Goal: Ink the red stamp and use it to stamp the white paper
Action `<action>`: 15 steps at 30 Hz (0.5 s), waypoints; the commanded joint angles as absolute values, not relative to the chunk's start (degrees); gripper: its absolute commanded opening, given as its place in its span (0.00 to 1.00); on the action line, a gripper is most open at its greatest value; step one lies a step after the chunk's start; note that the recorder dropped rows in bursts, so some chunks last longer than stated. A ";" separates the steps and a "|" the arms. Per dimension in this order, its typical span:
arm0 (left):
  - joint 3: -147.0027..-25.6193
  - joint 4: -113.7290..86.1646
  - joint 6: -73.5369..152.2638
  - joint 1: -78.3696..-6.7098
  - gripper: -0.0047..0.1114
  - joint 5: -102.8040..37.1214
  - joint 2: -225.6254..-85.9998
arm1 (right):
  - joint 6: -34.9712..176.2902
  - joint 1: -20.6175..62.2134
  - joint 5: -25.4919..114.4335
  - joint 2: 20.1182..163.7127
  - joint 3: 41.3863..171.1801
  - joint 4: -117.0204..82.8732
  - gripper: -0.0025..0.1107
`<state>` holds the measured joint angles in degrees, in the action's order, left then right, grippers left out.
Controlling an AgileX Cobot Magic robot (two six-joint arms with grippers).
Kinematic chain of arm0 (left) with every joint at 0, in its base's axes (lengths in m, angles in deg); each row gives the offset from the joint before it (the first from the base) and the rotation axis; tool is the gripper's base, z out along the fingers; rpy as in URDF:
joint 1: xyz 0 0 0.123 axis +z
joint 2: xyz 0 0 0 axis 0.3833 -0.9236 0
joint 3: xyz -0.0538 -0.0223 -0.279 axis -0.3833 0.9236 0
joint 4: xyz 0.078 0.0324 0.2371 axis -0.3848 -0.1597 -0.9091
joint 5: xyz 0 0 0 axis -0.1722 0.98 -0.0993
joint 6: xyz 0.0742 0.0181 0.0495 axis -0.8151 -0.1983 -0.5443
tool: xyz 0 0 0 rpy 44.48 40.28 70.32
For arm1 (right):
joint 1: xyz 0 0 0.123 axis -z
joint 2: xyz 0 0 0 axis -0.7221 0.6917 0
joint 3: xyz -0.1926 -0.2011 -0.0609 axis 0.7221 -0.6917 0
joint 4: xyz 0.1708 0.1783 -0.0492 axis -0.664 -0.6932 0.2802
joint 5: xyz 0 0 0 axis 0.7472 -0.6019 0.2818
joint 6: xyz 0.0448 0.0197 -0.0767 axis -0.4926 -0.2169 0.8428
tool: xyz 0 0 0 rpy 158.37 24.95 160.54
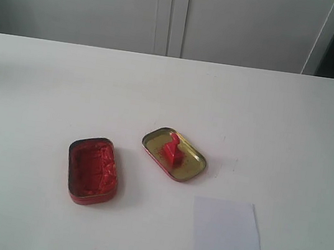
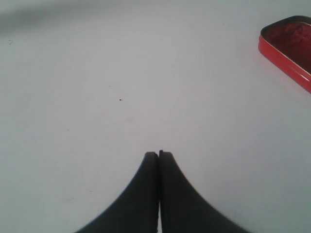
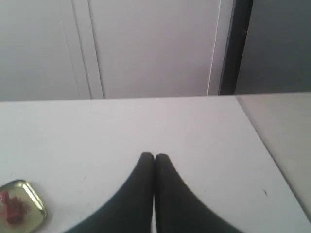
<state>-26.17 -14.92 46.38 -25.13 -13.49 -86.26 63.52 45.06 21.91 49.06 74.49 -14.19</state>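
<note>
The red stamp (image 1: 173, 149) stands upright inside the gold tin lid (image 1: 186, 170) near the table's middle. The white paper (image 1: 228, 241) lies to the lid's front right, its front edge cut off by the picture; no mark shows on it. Neither gripper appears in the exterior view. My left gripper (image 2: 159, 154) is shut on nothing above bare table, with the red ink tin (image 2: 289, 46) off to one side. My right gripper (image 3: 154, 157) is shut and empty too; the red stamp (image 3: 10, 209) in its lid (image 3: 34, 201) shows at that picture's corner.
The open red ink tin (image 1: 92, 170) lies left of the lid on the white table (image 1: 46, 94). A pale wall with panel seams (image 1: 171, 12) rises behind the table's far edge. The table's right edge (image 3: 272, 155) shows in the right wrist view.
</note>
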 commanded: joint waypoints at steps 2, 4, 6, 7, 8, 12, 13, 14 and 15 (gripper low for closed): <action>-25.62 -15.15 46.38 -25.03 0.04 -12.62 -86.00 | 63.72 44.98 13.40 57.82 80.18 -14.16 0.02; -25.62 -15.15 46.38 -25.03 0.04 -12.62 -86.00 | 63.89 44.98 9.32 60.71 82.29 -14.75 0.02; -25.62 -15.15 46.38 -25.03 0.04 -12.62 -86.00 | 65.47 44.98 5.92 63.89 84.27 -15.59 0.02; -25.62 -15.15 46.38 -25.03 0.04 -12.62 -86.00 | 66.10 44.98 4.42 65.65 85.25 -16.18 0.02; -25.62 -15.15 46.38 -25.03 0.04 -12.62 -86.00 | 66.81 44.98 3.18 67.37 86.10 -16.74 0.02; -25.62 -15.15 46.38 -25.03 0.04 -12.62 -86.00 | 68.26 44.98 -0.26 74.03 88.38 -17.69 0.02; -25.62 -15.15 46.38 -25.03 0.04 -12.62 -86.00 | 68.26 44.98 -0.70 75.29 88.87 -17.69 0.02; -25.62 -15.15 46.38 -25.03 0.04 -12.62 -86.00 | 68.26 44.98 -0.81 76.75 89.05 -17.69 0.02; -25.62 -15.15 46.38 -25.03 0.04 -12.62 -86.00 | 68.26 44.98 -0.68 78.09 89.30 -17.69 0.02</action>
<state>-26.17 -14.92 46.38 -25.13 -13.49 -86.26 67.43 45.06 0.12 74.96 88.29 -17.38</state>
